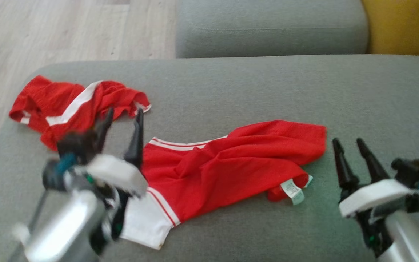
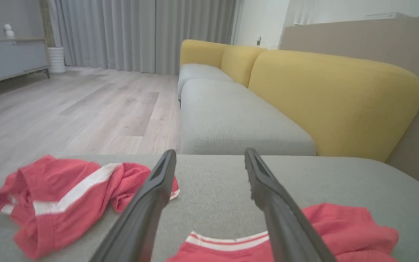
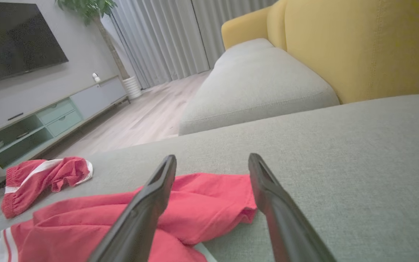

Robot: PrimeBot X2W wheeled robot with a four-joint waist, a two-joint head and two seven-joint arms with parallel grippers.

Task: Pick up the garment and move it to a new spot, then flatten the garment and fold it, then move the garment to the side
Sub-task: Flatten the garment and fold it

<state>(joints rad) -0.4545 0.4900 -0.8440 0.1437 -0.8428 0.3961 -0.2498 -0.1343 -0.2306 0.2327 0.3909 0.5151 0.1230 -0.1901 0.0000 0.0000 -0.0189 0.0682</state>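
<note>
A red garment (image 1: 231, 163) with white trim, a white sleeve and a care label lies rumpled in the middle of the grey seat cushion (image 1: 267, 83). My left gripper (image 1: 125, 112) hovers open over its collar end, nothing between the fingers; the left wrist view shows the left gripper (image 2: 210, 154) above the striped collar of the garment (image 2: 340, 229). My right gripper (image 1: 347, 142) stands open just right of the garment's hem. In the right wrist view the right gripper (image 3: 212, 159) is wide open above the garment (image 3: 202, 203).
A second red piece with a white stripe (image 1: 75, 105) lies crumpled at the cushion's far left corner, near its edge. Beyond are another grey cushion (image 1: 271, 29), a yellow backrest (image 1: 402, 25) and wooden floor (image 1: 67, 32). A low TV cabinet (image 3: 49, 116) stands across the room.
</note>
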